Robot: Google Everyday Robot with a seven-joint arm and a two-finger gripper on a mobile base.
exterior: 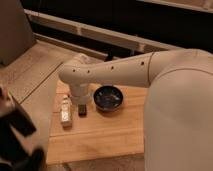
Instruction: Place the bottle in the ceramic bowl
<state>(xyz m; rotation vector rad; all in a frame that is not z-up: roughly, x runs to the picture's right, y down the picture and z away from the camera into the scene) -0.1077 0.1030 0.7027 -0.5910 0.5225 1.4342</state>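
Bottle (pixel 65 110) lies ungrasped on worktop (pixel 100 135); gripper (pixel 80 98) hangs just beside it, its opening impossible to tell. Next, likely: grasp it, carry to ceramic bowl (pixel 109 88).

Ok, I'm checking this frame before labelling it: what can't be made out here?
All in the camera view:
- Gripper: apparently the white cylinder under the arm, its fingers unclear.
- Dark shape at lower left: blurred, cut by the left and bottom edges.
- Bottle: label too small to read.
- Wooden table: right part hidden behind the arm's body.
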